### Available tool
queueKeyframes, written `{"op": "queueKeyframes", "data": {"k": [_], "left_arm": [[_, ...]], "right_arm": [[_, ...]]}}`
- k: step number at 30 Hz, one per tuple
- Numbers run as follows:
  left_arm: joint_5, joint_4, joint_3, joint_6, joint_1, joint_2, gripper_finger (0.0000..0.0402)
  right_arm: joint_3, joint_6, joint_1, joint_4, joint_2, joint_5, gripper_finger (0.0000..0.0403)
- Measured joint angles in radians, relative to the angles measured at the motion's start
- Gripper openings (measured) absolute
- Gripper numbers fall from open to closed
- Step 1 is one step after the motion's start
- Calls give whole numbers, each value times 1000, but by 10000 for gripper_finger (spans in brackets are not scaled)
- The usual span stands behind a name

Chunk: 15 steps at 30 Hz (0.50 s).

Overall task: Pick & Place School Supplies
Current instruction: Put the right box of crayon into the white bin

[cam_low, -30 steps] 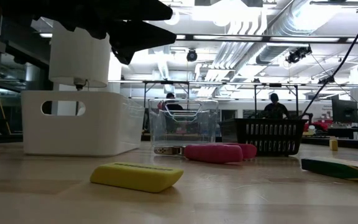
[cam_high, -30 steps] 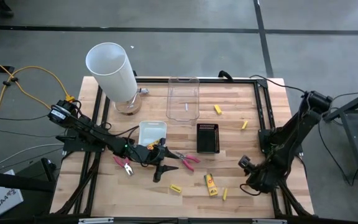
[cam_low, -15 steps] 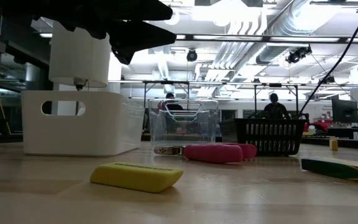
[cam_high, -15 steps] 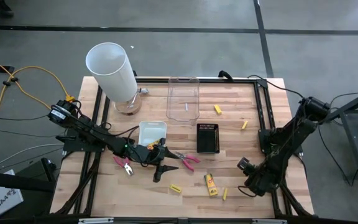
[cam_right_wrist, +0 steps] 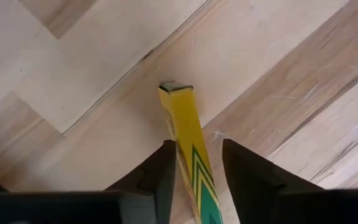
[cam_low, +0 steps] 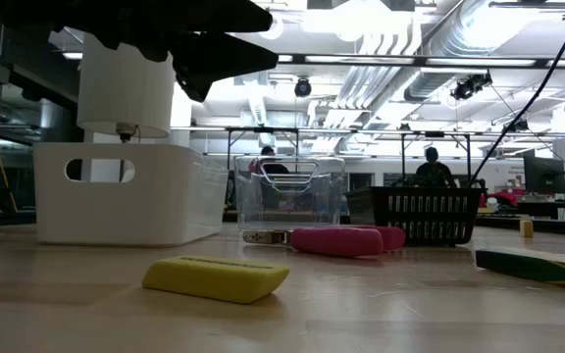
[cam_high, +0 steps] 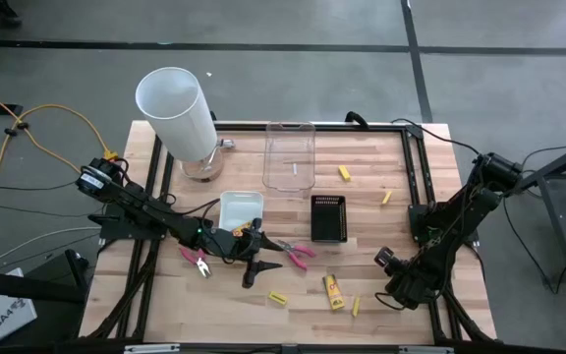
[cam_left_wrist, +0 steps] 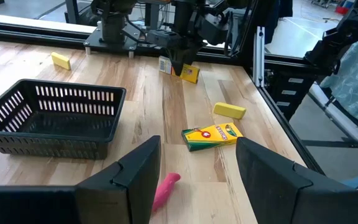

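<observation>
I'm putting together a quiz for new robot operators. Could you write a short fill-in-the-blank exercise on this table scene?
1. The left gripper is open, above a ___ plier handle.
2. The black slotted plastic basket holds ___.
3. The right gripper is down at a thin yellow-and-___ pack.
4. The flat yellow crayon box lies on the ___ tabletop.

Missing words: pink; nothing; green; wooden
</observation>
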Motion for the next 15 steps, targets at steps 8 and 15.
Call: {"op": "queueKeyframes", "data": {"k": [8, 15], "left_arm": [[0, 0, 0, 0, 0, 0, 202], [0, 0, 0, 0, 0, 0, 202]], "right_arm": [[0, 3, 0, 0, 0, -5, 70], [0, 3, 0, 0, 0, -32, 30]]}}
